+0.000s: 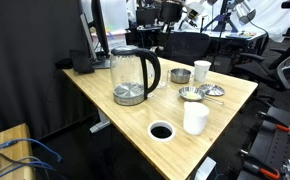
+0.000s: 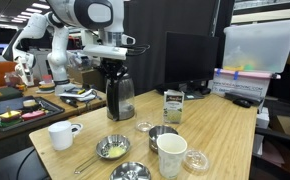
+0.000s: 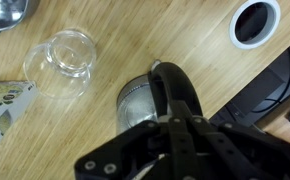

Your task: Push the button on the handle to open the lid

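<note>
Thick black curved loop handle (image 1: 154,70) is on the side of the clear glass kettle with a steel base (image 1: 131,80), and the kettle stands upright on the light wooden table (image 1: 230,98), toward its far end. The round black lid (image 1: 128,51) looks to be sitting down flat on the kettle's top.

In an exterior view the black gripper (image 2: 113,60) hangs straight down over the kettle (image 2: 119,98), right at its top. Contact is hard to judge from here.

In the wrist view we look down the gripper (image 3: 175,125). Its dark body fills the bottom of the picture, and the handle (image 3: 171,85) runs up from just under it, across the kettle's round top. Whether the fingers are apart or closed together cannot be told; they merge with the black handle below them.

Around the kettle:
- A clear glass cup (image 3: 67,60) stands near it.
- A small printed carton (image 3: 5,100) is beside the cup.
- A round white-rimmed hole (image 3: 255,22) is cut in the tabletop.
- A tall white cup (image 1: 195,118) stands just beside that hole (image 1: 161,131).
- A shiny metal bowl (image 1: 191,94) is between the white cup and the kettle.
</note>
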Robot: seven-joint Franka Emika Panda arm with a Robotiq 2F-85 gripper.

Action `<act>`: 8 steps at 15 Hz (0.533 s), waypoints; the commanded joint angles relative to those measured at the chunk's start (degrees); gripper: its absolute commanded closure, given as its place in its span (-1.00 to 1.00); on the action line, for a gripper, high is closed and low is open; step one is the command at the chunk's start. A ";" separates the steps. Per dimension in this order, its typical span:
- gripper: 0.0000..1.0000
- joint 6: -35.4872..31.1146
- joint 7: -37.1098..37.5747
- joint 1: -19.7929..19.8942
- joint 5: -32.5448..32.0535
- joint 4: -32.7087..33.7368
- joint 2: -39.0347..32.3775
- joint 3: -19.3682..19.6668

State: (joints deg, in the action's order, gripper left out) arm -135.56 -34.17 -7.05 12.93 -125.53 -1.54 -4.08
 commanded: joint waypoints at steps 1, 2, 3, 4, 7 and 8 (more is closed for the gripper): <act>1.00 -0.77 -1.39 0.76 1.23 -0.52 1.58 -0.78; 1.00 -0.73 -1.59 0.68 1.52 -0.68 2.21 -0.78; 1.00 -0.67 -1.72 0.59 1.73 -0.80 2.84 -0.74; 1.00 -0.59 -1.85 0.49 1.92 -0.91 3.45 -0.68; 1.00 -0.59 -2.06 0.13 2.26 -1.13 4.76 -0.44; 1.00 -0.62 -2.01 -0.01 2.33 -1.26 4.91 -0.41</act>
State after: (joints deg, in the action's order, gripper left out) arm -135.55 -34.17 -7.21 13.50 -125.59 2.12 -4.23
